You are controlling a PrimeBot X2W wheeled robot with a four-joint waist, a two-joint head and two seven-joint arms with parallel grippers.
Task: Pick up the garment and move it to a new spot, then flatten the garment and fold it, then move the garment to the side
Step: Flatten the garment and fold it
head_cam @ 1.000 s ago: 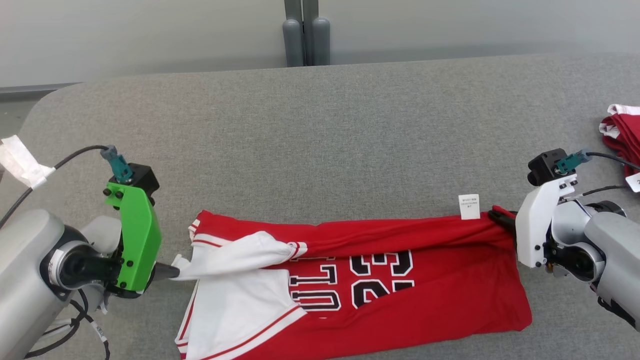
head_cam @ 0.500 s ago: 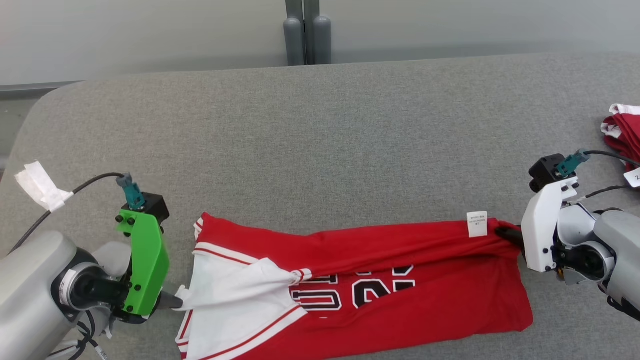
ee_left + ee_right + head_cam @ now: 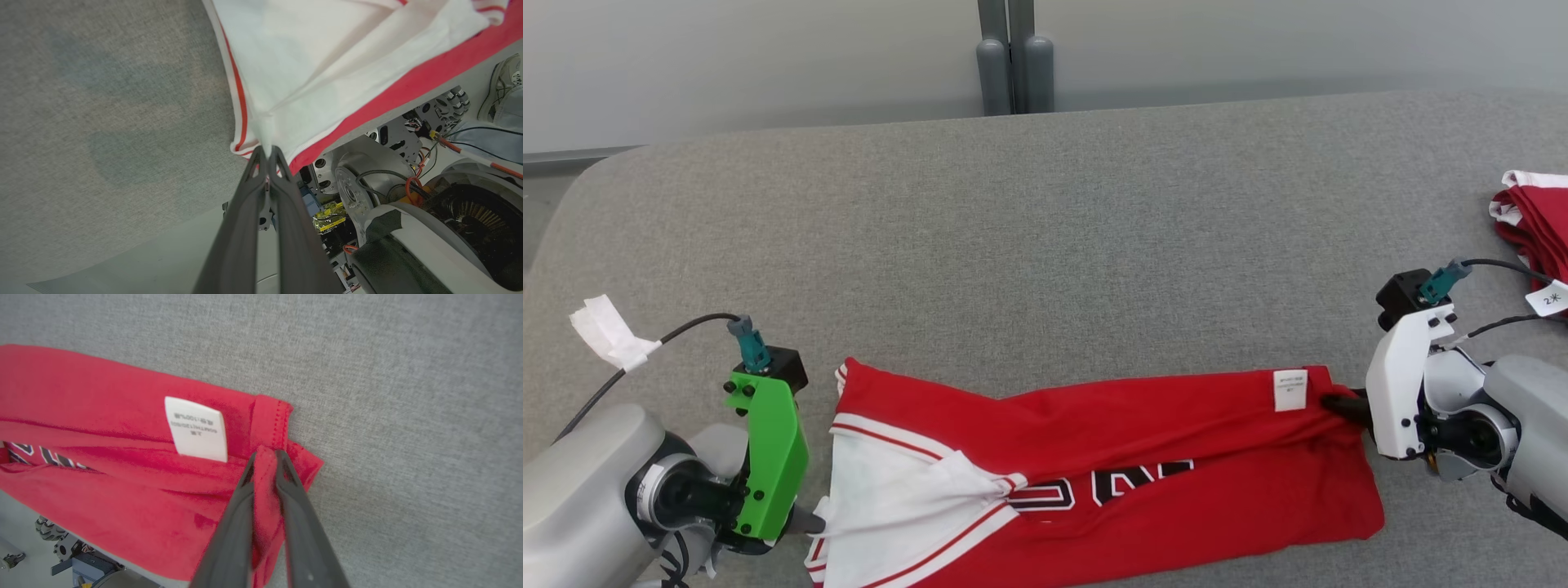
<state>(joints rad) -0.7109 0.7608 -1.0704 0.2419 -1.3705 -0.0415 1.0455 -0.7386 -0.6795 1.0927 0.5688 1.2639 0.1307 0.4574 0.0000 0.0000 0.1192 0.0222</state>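
Jaws of left gripper (image 3: 267, 152) are shut on one end of the garment and those of right gripper (image 3: 265, 454) are starting to open at the opposite end, as the two lay its upper part down over the lettering, presumably for folding.

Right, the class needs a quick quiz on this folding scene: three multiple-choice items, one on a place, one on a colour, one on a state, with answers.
1. The white care label on the red jersey sits: A) by the right gripper B) by the left gripper C) mid-jersey.
2. The left gripper's bracket is: A) white B) green C) blue.
3. The left gripper's jaws are: A) wide open B) shut on the label C) shut on the jersey's white fabric.
Answers: 1 A, the label lies beside that gripper; 2 B, bright green in the head view; 3 C, white cloth is pinched between them.
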